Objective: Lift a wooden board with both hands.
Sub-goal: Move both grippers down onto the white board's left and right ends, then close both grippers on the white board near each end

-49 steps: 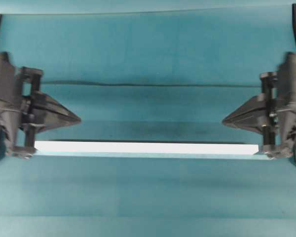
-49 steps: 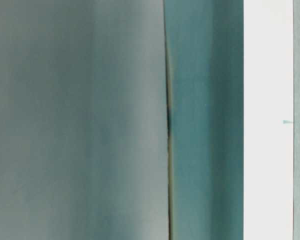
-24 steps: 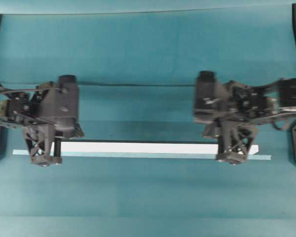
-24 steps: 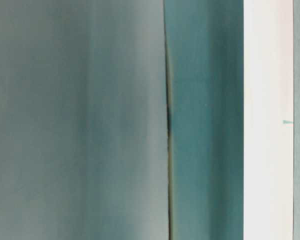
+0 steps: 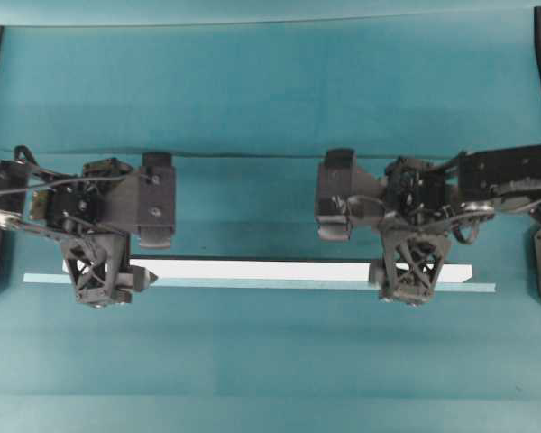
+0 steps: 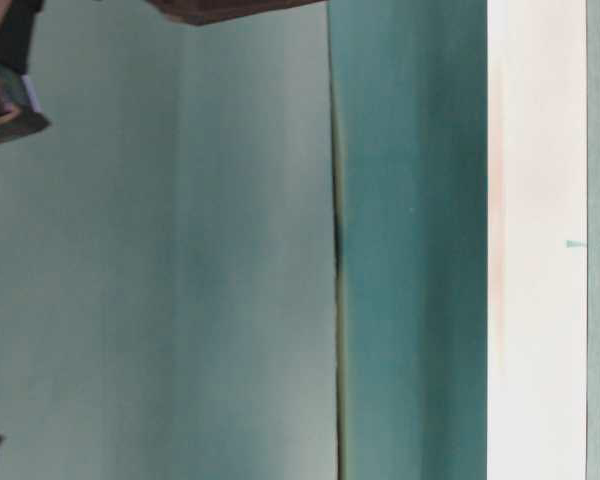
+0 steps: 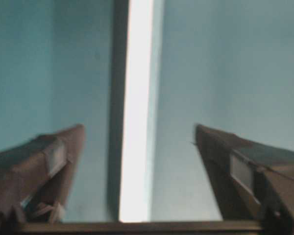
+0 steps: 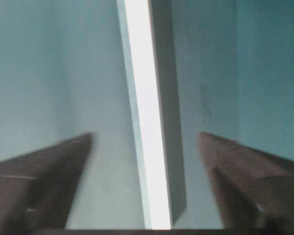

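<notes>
Nearest the lower edge of the overhead view, the wooden board [image 5: 261,270] is lying flat on the teal table [image 5: 270,361], along the pale tape strip [image 5: 482,288]. A second ago both hands were far apart near the board's ends; now the left hand [image 5: 97,271] and right hand [image 5: 413,269] are hanging over it, fingers spread wide to either side. Judging by this, they are lining up to grip; lifting is not yet under way.

I have swung my left gripper [image 5: 102,281] and right gripper [image 5: 408,281] in from the ends over the wooden board [image 5: 261,270], jaws now spread wide.
</notes>
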Action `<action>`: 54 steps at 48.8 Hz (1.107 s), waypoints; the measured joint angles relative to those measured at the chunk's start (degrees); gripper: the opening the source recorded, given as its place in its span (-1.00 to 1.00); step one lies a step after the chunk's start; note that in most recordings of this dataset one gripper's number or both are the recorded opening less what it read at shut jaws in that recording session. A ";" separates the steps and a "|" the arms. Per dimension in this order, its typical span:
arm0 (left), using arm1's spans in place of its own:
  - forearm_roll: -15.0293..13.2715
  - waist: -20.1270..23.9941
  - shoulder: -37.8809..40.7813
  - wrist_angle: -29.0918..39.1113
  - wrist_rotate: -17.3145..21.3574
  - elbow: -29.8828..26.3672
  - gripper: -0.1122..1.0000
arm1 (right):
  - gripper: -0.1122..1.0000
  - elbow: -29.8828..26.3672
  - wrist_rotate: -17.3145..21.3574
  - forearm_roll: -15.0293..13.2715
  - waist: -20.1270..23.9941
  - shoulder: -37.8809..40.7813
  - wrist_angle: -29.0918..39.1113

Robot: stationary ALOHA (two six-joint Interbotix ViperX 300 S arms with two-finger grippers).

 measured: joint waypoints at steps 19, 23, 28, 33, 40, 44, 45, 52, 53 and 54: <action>0.00 0.26 8.00 -8.53 -0.18 4.31 0.93 | 0.91 3.52 -0.09 0.00 0.53 5.19 -7.29; 0.00 0.35 9.84 -10.63 -0.18 4.66 0.93 | 0.91 4.04 -0.09 0.00 0.88 6.86 -8.61; 0.00 0.53 12.30 -12.92 -0.09 4.75 0.93 | 0.91 4.39 -0.18 0.00 1.05 8.26 -9.93; 0.09 1.14 13.80 -14.33 0.00 4.92 0.93 | 0.91 4.92 -0.18 0.00 1.14 9.32 -11.60; 0.00 1.67 15.56 -16.17 0.00 5.45 0.93 | 0.91 6.33 -0.18 0.00 1.23 10.90 -14.06; 0.00 1.67 16.26 -17.14 0.00 6.06 0.93 | 0.91 6.94 -0.18 0.00 1.32 11.87 -15.21; 0.00 1.67 16.44 -17.31 0.00 6.15 0.93 | 0.91 7.03 -0.26 0.00 1.32 12.04 -15.29; 0.00 1.67 16.88 -18.37 0.00 6.50 0.93 | 0.91 7.12 -0.26 0.00 1.41 12.39 -16.61; 0.00 1.67 16.88 -18.46 0.00 6.59 0.92 | 0.91 7.21 -0.26 0.00 1.41 12.39 -16.70; 0.09 1.67 16.88 -18.54 0.00 6.59 0.92 | 0.91 7.12 -0.26 0.00 1.41 12.39 -16.70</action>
